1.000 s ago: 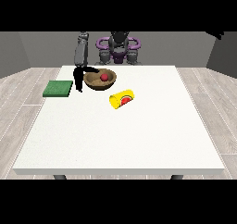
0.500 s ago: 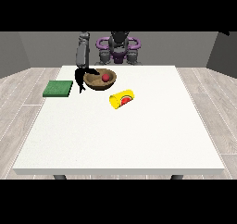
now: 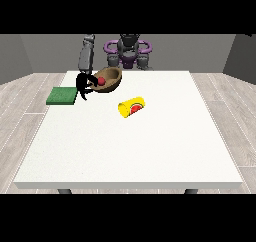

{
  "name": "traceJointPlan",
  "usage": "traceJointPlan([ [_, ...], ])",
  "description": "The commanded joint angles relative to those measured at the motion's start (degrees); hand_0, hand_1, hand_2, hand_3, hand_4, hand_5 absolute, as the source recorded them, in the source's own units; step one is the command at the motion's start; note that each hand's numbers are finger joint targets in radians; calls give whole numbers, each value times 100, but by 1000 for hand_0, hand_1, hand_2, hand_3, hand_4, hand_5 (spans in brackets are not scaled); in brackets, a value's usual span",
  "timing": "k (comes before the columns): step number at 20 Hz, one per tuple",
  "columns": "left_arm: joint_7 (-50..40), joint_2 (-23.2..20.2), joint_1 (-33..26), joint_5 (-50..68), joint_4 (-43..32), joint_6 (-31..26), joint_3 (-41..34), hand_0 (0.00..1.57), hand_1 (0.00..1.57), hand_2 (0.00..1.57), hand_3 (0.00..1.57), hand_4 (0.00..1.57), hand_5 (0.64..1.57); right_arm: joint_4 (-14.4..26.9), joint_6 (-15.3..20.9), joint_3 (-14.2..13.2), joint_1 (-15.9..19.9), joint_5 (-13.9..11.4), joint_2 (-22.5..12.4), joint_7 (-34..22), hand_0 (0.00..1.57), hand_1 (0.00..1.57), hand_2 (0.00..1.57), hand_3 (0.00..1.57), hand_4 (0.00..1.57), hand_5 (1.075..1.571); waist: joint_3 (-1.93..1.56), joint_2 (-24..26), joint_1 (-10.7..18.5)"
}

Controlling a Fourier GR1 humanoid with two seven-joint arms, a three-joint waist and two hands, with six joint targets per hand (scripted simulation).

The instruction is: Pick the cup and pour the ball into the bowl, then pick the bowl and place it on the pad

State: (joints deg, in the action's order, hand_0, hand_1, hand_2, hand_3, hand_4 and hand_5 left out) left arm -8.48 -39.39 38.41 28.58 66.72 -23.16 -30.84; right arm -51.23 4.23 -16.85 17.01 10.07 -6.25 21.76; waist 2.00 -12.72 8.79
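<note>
One hand (image 3: pixel 83 85) is in play, at the view's left, and it's right up against the brown bowl (image 3: pixel 110 79), black fingers curled over the bowl's near-left rim. The bowl looks tipped, rim higher on its far right side, with the red ball (image 3: pixel 101 80) sitting inside, just beside those fingers. Whether the bowl is off the white table (image 3: pixel 130 146) or resting on it, I can't tell. Just to the left of the hand lies the green pad (image 3: pixel 62 95), flat on the table's left edge, apart from the bowl. Over to the right, the yellow cup (image 3: pixel 131 107) lies on its side, well clear of the hand, with a red and green watermelon-like picture on it; no writing can be read. No second hand shows over the table.
</note>
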Motion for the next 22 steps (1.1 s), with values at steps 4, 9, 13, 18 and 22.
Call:
traceJointPlan([
  [4,31,-403,-53,-47,-802,-93,-212,0,0,0,0,729,1569,-238,499,471,472,-355,-258,-2045,1571,1571,1571,1571,1047,1533,-189,334,-415],
  [9,541,-347,-772,-243,-1241,-156,-348,0,0,0,0,725,1569,-626,229,463,674,-102,-593,-3220,1571,1571,1571,1571,1032,1532,-195,842,-755],
  [13,582,-694,-681,-122,-1372,-388,-449,0,0,0,0,712,1566,-529,-137,351,893,-217,-1334,-3273,1571,1571,1571,1571,975,1563,-199,573,-812],
  [18,1127,-537,-827,-269,-1351,-421,-372,0,0,0,0,698,1565,-410,-257,269,1106,-423,-1835,-2960,1571,1571,1571,1571,996,1571,-198,222,-788],
  [22,1503,-742,-753,-397,-1615,-312,-468,0,0,0,0,720,1559,-316,-509,70,1415,-254,-2111,-2892,1571,1571,1571,1571,996,1571,-197,-134,-900],
])
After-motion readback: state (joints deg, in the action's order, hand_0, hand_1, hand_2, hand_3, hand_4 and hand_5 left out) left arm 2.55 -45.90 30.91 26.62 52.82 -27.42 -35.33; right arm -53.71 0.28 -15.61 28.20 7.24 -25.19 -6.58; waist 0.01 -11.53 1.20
